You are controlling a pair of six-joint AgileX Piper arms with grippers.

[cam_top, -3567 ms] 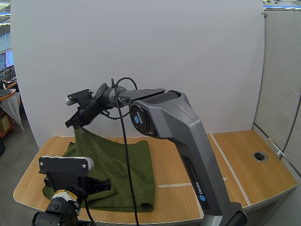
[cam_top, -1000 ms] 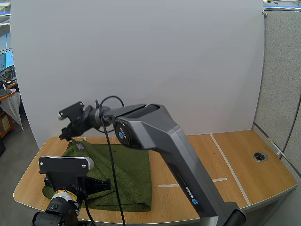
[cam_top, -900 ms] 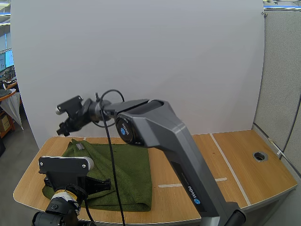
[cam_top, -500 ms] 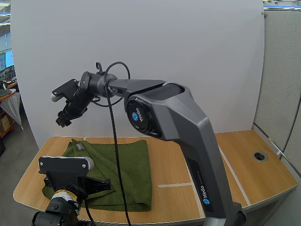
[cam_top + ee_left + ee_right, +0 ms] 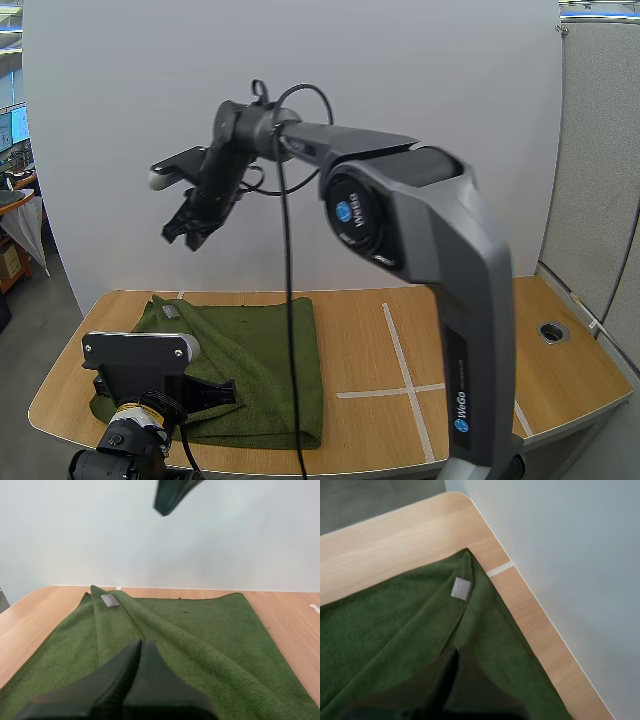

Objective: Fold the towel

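Right end effector (image 5: 188, 228) is hanging clenched and empty, high above the folded dark green terry towel (image 5: 270, 350). Left end effector (image 5: 139, 645), likewise clenched, is sitting low over its near part. Towel is lying flat on the left of the light wooden surface (image 5: 480, 340).

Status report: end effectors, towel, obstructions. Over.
Left end effector shut, low over green terry-cloth towel. Right end effector shut, empty, high above it. Towel partly folded on wooden table. No obstruction.
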